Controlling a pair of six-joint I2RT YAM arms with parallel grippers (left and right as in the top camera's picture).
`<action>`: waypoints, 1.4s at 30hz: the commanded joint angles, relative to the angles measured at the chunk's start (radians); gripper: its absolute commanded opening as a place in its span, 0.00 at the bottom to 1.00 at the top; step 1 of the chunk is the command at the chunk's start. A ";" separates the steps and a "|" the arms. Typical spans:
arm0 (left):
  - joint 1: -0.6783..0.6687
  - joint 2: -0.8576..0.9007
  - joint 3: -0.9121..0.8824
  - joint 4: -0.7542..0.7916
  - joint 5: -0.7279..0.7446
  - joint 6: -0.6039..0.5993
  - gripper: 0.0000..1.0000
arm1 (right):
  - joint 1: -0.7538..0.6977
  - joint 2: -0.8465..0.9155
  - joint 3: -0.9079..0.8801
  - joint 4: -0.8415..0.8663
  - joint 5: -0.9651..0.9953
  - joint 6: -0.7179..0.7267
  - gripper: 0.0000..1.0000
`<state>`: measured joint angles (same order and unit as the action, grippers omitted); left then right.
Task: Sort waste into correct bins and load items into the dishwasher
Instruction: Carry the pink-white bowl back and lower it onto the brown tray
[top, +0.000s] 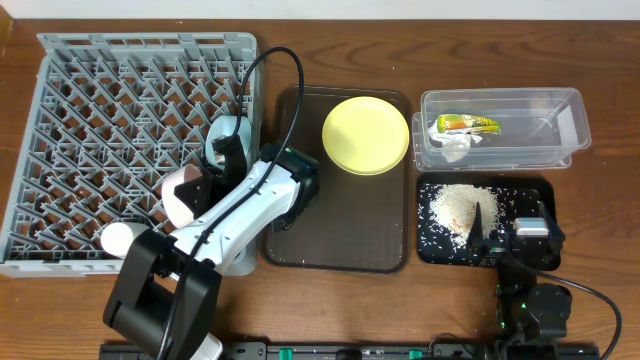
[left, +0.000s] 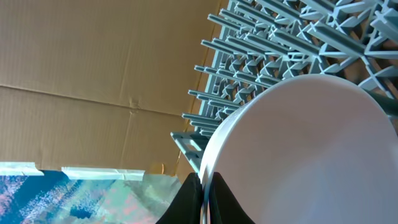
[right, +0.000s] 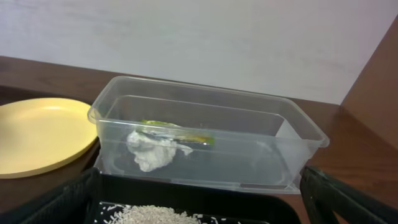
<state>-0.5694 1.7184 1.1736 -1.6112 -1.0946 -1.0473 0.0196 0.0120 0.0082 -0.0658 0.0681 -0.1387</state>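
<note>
White-pink bowl (left: 298, 155) clamped in left jaws at dish rack (left: 267, 43); right jaws apart

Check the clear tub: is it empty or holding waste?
Holding waste: the clear tub has the snack wrapper and crumpled tissue lying inside.

the left arm (top: 255, 195) and its gripped bowl (left: 298, 155) bar the dish rack's (top: 90, 120) right edge and the brown tray's (top: 340, 235) left side; the tray's bare lower half and the rack's left pegs lie open
</note>
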 joint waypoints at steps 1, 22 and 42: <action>0.002 -0.012 0.002 -0.029 0.010 -0.001 0.08 | -0.007 -0.005 -0.003 -0.001 0.003 0.010 0.99; 0.000 -0.013 0.002 0.082 0.349 0.044 0.08 | -0.007 -0.005 -0.003 -0.001 0.003 0.010 0.99; -0.083 -0.085 0.062 0.267 0.591 0.211 0.25 | -0.007 -0.005 -0.003 -0.001 0.003 0.011 0.99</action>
<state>-0.6476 1.6508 1.2121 -1.4128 -0.7128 -0.8749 0.0196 0.0120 0.0082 -0.0654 0.0681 -0.1387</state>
